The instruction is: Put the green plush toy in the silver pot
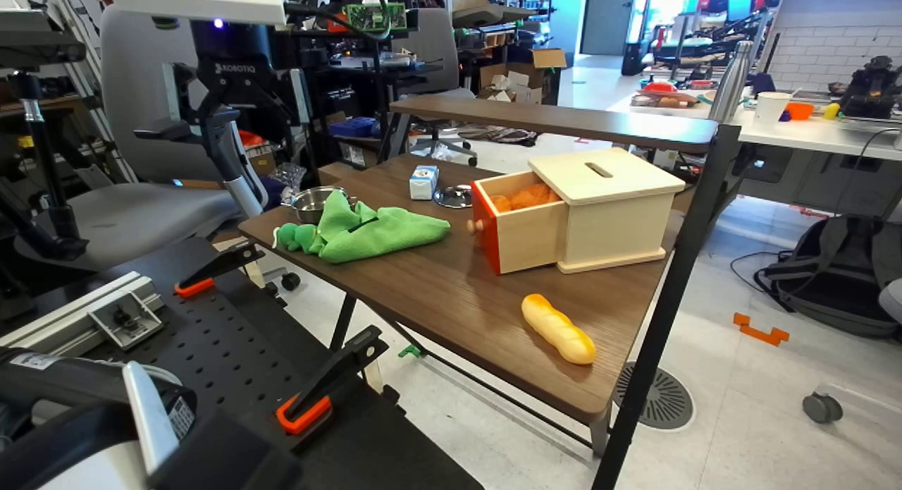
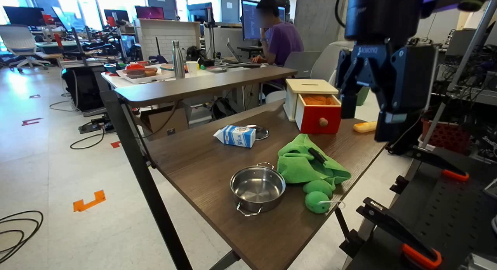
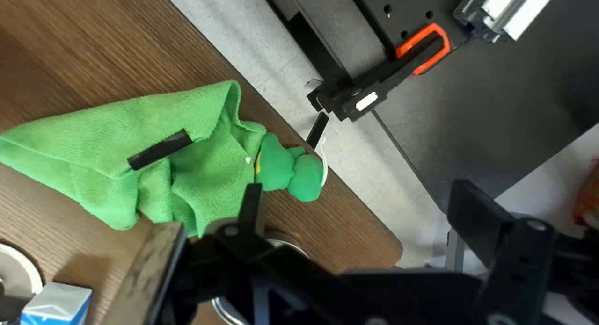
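Note:
The green plush toy (image 2: 317, 202) is a darker green, lumpy stuffed piece with a white string. It lies at the table's edge against a bright green towel-like cloth (image 2: 295, 163); I cannot tell whether they are joined. The toy also shows in an exterior view (image 1: 297, 237) and the wrist view (image 3: 306, 177). The silver pot (image 2: 268, 204) stands upright, uncovered and empty beside them. It is partly behind the cloth in an exterior view (image 1: 309, 206) and mostly behind the gripper in the wrist view (image 3: 288, 243). My gripper (image 3: 358, 194) is open and empty, held above the table (image 2: 367, 116).
A wooden box (image 1: 613, 225) has its red-fronted drawer (image 2: 316, 118) pulled out with something orange inside. A milk carton (image 2: 238, 136), a metal lid (image 1: 453, 196) and a bread-like toy (image 1: 557, 328) lie on the table. A raised shelf (image 1: 557, 120) spans one side. Clamps (image 1: 304, 412) stick up nearby.

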Tool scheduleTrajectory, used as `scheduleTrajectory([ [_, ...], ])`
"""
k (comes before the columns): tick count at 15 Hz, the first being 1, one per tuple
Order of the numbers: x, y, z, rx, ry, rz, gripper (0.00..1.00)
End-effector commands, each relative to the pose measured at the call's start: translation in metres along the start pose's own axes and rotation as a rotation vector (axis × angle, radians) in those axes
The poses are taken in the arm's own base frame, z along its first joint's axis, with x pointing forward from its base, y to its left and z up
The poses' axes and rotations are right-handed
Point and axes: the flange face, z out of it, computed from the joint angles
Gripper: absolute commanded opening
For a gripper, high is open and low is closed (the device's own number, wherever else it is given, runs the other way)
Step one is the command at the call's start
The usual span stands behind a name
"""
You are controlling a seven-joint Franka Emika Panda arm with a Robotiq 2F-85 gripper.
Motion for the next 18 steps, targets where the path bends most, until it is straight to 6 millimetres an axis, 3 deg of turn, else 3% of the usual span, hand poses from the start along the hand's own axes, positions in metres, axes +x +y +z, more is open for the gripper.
scheduleTrajectory([
  [1,0.026,0.001,0.032,0.013,-0.025,-0.066,1.0],
  [9,0.052,0.006,0.078,-0.083,-0.059,-0.132,1.0],
  [18,0.067,0.007,0.111,-0.107,-0.131,-0.186,1.0],
])
